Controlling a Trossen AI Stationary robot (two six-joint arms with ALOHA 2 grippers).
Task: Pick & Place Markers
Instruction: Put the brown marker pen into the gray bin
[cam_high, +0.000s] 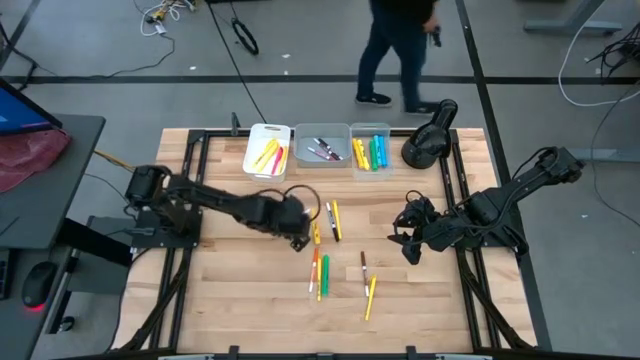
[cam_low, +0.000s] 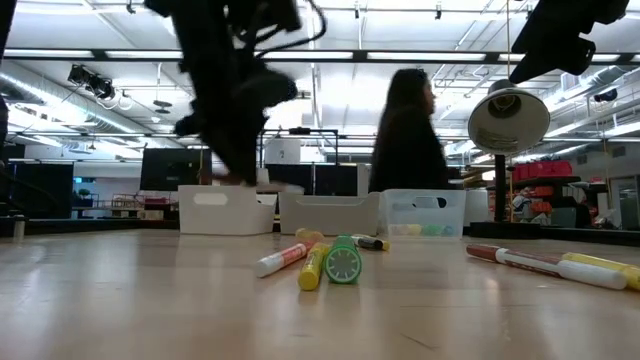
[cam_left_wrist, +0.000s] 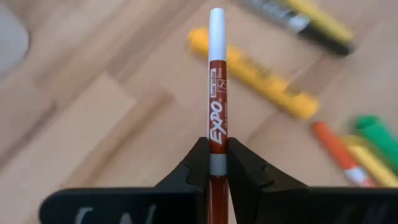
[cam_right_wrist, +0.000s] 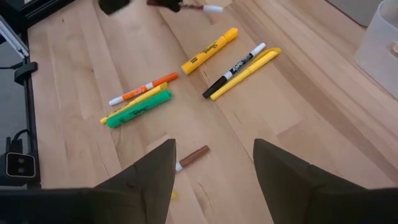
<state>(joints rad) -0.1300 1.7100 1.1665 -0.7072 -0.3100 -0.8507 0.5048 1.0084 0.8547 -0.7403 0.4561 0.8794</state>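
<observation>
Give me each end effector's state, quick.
Left end effector: shut on the red Expo marker.
Right end effector: open, holding nothing.

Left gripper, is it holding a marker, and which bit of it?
Yes. The left gripper is shut on a red Expo marker, pinching its barrel partway along, with the white end sticking out. The right gripper is open and empty.

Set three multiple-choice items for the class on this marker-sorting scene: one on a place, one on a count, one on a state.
1. Where is the slim red-brown Expo marker with a white cap?
A. in a bin
B. in the left end effector
C. on the floor

2. How many small rectangular plastic bins stand in the row?
A. one
B. three
C. five

3. The right end effector is:
A. open, holding nothing
B. shut on a pen
C. inside a bin

Key: B, its fingers clamp the barrel; B, three side by side; A, fingers spread above the table.
</observation>
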